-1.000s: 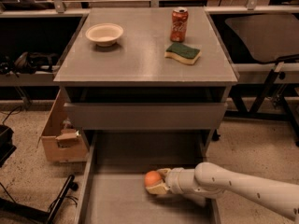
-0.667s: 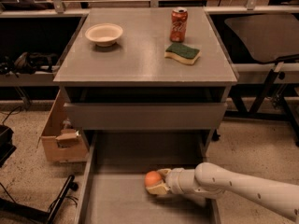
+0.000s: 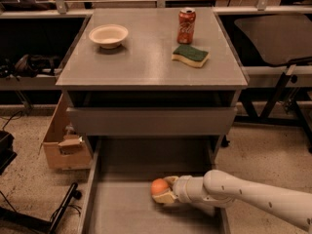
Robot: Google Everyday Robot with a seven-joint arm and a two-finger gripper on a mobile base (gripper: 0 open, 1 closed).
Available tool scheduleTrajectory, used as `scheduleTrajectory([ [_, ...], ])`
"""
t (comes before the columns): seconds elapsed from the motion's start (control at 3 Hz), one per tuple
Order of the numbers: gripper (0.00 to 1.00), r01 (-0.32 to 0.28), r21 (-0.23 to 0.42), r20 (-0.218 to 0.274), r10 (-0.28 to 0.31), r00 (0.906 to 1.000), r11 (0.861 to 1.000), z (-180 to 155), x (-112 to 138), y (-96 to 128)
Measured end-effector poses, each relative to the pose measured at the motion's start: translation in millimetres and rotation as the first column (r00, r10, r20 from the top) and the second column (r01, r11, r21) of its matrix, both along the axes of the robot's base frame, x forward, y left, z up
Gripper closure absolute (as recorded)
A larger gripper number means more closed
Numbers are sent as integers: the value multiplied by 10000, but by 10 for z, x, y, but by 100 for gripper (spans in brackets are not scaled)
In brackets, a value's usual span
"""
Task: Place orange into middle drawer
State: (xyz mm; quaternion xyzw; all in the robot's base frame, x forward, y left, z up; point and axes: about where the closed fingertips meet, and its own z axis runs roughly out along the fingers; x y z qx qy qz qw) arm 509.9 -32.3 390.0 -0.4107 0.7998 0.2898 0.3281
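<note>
The orange (image 3: 158, 186) is a small round fruit inside the pulled-out middle drawer (image 3: 122, 211), low over its flat grey floor. My gripper (image 3: 163, 191) reaches in from the right on a white arm and is opening at the orange, with one yellowish finger (image 3: 170, 181) above it and one below. I cannot tell whether the orange touches the drawer floor.
The cabinet top (image 3: 146, 62) carries a white bowl (image 3: 108, 35), a red soda can (image 3: 186, 26) and a green-yellow sponge (image 3: 190, 55). A shut drawer front (image 3: 151, 121) sits above the open one. A cardboard box (image 3: 63, 143) stands at the left, a chair (image 3: 278, 38) at the right.
</note>
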Motion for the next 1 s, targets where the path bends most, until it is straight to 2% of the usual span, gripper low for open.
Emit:
scheduleTrajectory([
  [0.33, 12, 0, 0, 0, 0, 10000, 10000, 0, 0, 0],
  [0.67, 0, -1, 1, -1, 1, 10000, 10000, 0, 0, 1],
  [1.0, 0, -2, 1, -1, 2, 10000, 10000, 0, 0, 1],
])
